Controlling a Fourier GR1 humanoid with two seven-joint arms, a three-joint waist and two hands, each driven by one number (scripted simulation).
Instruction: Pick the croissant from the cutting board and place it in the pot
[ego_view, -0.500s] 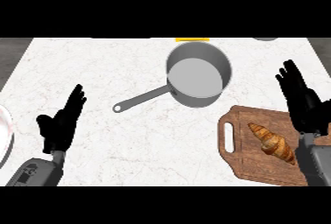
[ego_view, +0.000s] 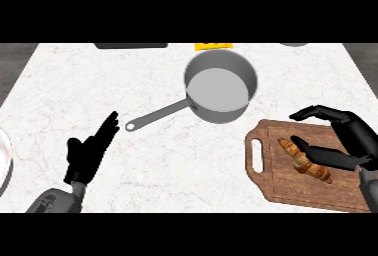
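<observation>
Now our right hand (ego_view: 347, 137) has swung down from its upright rest over the cutting board (ego_view: 295, 192) by the right edge of the surface (ego_view: 184, 165), thumb and fingers apart above the croissant (ego_view: 306, 162), which lies there ungrasped; closing comes next, we judge, then the pot (ego_view: 219, 90).

Tabletop (ego_view: 148, 65), contents by position.
- Pot (ego_view: 219, 92): far centre, upright. Its handle (ego_view: 159, 115) runs toward the near left.
- Cutting board (ego_view: 295, 185): near right, in front of the pot and apart from it.
- Croissant (ego_view: 317, 172): on the cutting board, lying diagonally from far left to near right.
- Right hand (ego_view: 354, 135): over the board's right part, with the thumb across the croissant.
- Left hand (ego_view: 88, 155): near left, in front of the handle's end.
- Plate (ego_view: 4, 160): at the left edge, left of the left hand.
</observation>
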